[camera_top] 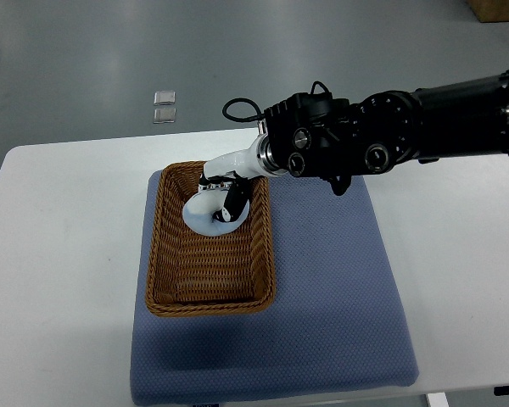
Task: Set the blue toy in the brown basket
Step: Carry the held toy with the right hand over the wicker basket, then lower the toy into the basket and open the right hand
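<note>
A brown wicker basket [154,254] lies on a blue mat [339,288] on the white table. My right arm comes in from the right edge, and its white hand with black fingers [223,197] hangs over the far end of the basket. The fingers are curled on a pale blue toy [203,217], which sits low inside the basket's far half. I cannot tell whether the toy touches the basket floor. The left arm does not show.
The white table [59,254] extends on both sides of the mat. Two small clear squares [165,107] lie on the grey floor beyond the table's far edge. A black cable [237,108] loops off the wrist.
</note>
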You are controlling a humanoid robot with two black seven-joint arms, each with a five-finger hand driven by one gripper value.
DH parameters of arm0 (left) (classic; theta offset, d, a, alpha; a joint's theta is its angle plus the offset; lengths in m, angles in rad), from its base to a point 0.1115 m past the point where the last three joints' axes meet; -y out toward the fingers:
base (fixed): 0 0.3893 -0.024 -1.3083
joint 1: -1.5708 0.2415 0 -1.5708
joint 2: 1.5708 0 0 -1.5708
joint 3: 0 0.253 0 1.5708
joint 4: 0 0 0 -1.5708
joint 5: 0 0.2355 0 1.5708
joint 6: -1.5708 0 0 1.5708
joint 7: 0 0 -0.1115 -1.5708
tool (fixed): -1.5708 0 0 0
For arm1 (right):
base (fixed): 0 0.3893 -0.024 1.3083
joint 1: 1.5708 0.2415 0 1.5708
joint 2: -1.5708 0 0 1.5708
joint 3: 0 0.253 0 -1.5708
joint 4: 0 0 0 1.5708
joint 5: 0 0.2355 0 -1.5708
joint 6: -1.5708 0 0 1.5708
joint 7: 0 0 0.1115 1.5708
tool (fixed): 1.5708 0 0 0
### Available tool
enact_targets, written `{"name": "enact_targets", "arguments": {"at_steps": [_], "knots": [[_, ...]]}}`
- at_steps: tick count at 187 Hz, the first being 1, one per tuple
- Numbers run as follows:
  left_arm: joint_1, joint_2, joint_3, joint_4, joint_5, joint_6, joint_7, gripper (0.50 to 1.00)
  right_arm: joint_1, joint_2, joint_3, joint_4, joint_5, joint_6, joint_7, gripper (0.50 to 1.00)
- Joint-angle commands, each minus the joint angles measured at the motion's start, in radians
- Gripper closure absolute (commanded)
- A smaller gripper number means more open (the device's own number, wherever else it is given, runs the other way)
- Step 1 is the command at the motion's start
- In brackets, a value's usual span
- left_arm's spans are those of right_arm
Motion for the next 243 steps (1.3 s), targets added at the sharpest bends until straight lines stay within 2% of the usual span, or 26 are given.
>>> {"name": "enact_targets", "arguments": {"at_steps": [1,48,62,98,130,148,186,218,229,243], "knots": [[0.000,0.000,0.000,0.000,0.000,0.000,0.000,0.500,-0.044,0.004,0.018,-0.024,-0.001,-0.022,0.000,1.000],[0.000,0.000,0.002,0.000,0.000,0.000,0.000,0.500,-0.113,0.004,0.023,-0.078,-0.003,-0.069,0.002,1.000],[0.000,0.000,0.002,0.000,0.000,0.000,0.000,0.500,-0.131,0.004,0.026,-0.084,-0.001,-0.075,0.002,0.975],[0.000,0.000,0.003,0.001,0.000,0.000,0.000,0.500,-0.170,0.004,0.058,-0.098,-0.003,-0.082,0.002,0.955],[0.000,0.000,0.003,0.001,0.000,0.000,0.000,0.500,-0.209,0.004,0.058,-0.127,-0.003,-0.083,0.002,0.891],[0.000,0.000,0.005,0.001,0.000,0.000,0.000,0.500,-0.229,0.004,0.058,-0.145,-0.003,-0.085,0.002,0.818],[0.000,0.000,0.005,0.001,0.000,0.000,0.000,0.500,-0.248,0.004,0.058,-0.150,-0.001,-0.114,0.002,0.754],[0.000,0.000,0.003,0.001,0.000,0.000,0.000,0.500,-0.248,0.004,0.070,-0.150,-0.001,-0.112,0.002,0.744],[0.000,0.000,0.005,0.001,0.000,0.000,0.000,0.500,-0.248,0.004,0.093,-0.150,0.000,-0.111,0.002,0.699],[0.000,0.000,0.005,0.001,0.000,0.000,0.000,0.500,-0.242,0.004,0.111,-0.150,0.002,-0.109,0.002,0.683]]}}
